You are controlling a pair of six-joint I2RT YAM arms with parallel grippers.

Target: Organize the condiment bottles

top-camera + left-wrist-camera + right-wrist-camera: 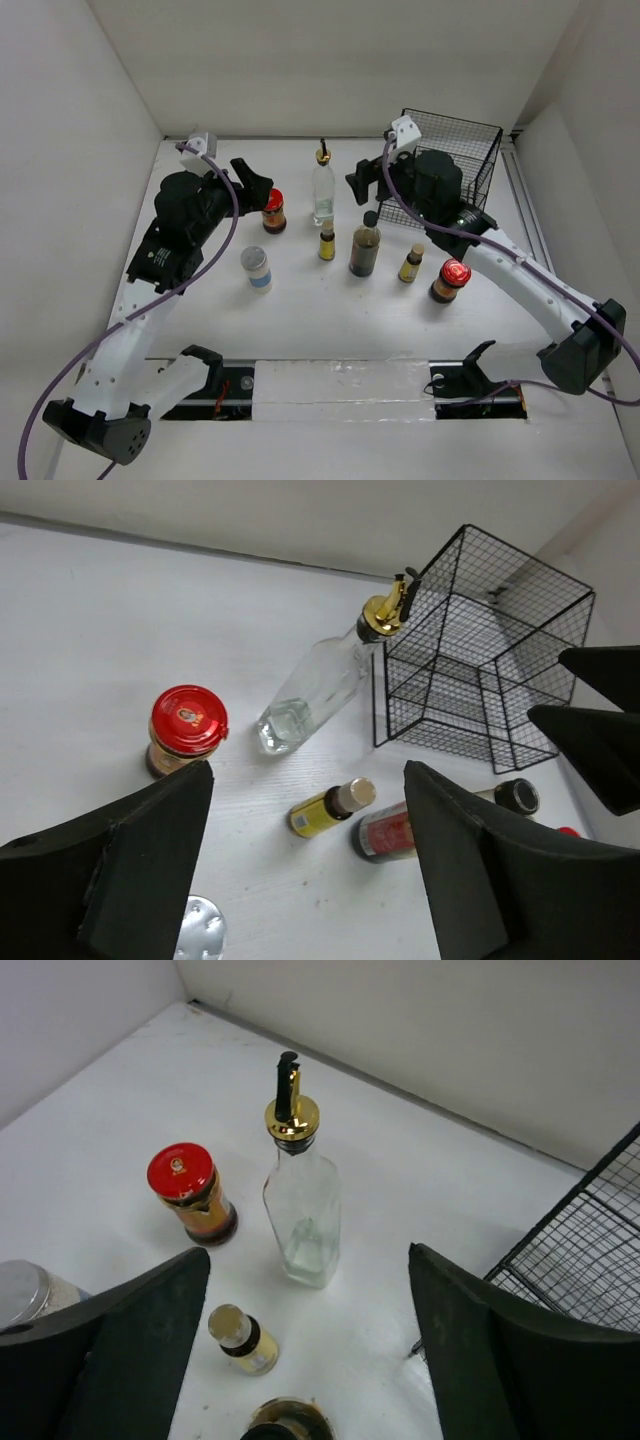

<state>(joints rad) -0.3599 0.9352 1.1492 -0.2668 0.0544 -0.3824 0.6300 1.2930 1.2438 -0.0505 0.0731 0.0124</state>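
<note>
All bottles stand on the white table. Left to right in the top view: white blue-labelled shaker (257, 268), red-lidded jar (274, 211), tall clear gold-spouted bottle (323, 188), tiny yellow-labelled bottle (327, 243), dark black-capped bottle (365, 248), second tiny yellow bottle (411, 263), second red-lidded jar (450, 280). My left gripper (255, 180) is open and empty just left of the first red jar (187, 730). My right gripper (365, 190) is open and empty, right of the clear bottle (303, 1210) and above the dark bottle (285, 1425).
A black wire basket (455, 160) stands at the back right, behind my right arm; it also shows in the left wrist view (480, 670). White walls close the table at back and sides. A black rail runs along the front edge (340, 385).
</note>
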